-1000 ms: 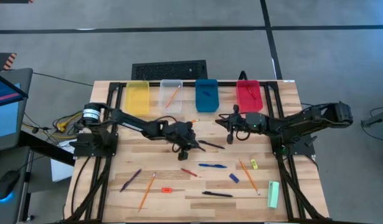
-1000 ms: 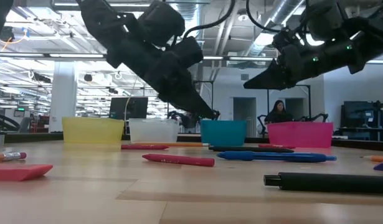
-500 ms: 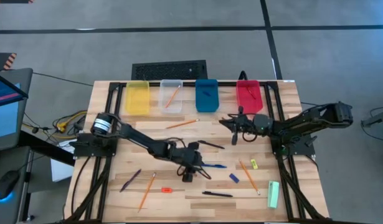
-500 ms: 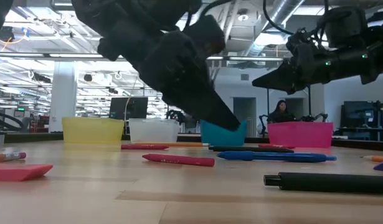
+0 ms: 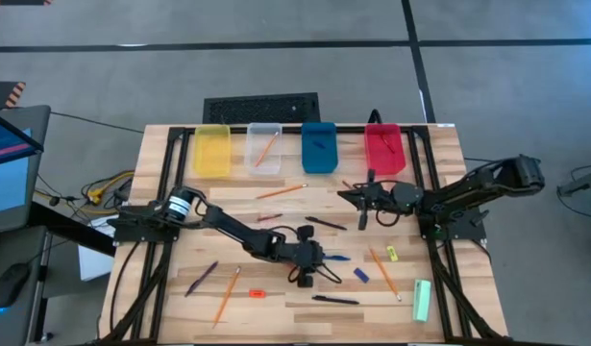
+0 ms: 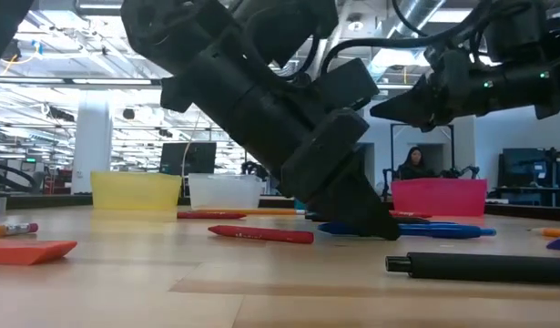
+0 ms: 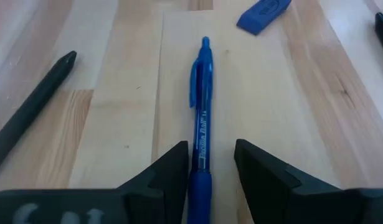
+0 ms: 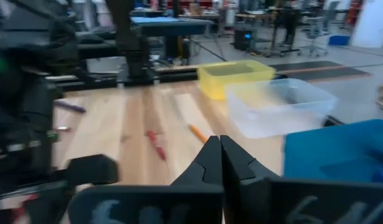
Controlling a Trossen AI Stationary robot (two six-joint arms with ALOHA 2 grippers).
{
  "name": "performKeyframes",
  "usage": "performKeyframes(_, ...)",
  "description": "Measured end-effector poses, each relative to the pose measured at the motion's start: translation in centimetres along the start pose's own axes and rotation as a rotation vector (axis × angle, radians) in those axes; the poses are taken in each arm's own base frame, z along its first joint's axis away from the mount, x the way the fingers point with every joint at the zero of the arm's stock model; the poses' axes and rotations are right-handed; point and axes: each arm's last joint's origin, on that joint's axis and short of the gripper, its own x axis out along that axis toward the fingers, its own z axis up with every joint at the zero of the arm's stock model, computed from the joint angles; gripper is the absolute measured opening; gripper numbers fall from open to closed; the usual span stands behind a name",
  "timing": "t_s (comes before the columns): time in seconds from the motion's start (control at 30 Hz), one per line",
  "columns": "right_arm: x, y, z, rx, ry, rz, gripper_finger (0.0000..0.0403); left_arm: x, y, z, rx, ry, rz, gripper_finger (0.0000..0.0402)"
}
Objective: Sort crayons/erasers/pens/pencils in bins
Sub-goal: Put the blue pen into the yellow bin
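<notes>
L hand [image 7: 210, 165] open, fingers astride blue pen [image 7: 200, 118], pen lengthwise btwn them; R hand [image 8: 220, 152] shut, empty.

Even, bright overhead light falls on the surface [image 5: 228, 207], with only soft, short shadows under the arms. In the low view, ceiling lamps [image 6: 43, 41] glare white and the near foreground is soft. The right wrist view is blurred throughout; the left wrist view is sharp on the blue pen [image 7: 201, 118].
</notes>
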Motion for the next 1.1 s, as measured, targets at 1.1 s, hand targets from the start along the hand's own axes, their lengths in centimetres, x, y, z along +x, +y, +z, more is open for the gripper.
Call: performKeyframes(1.1, 0.0, -0.4, 0.7, -0.097, -0.064, -0.070, 0.0004, -14.9, 3.3, -0.1, -0.150, 0.160, 0.471, 0.0021)
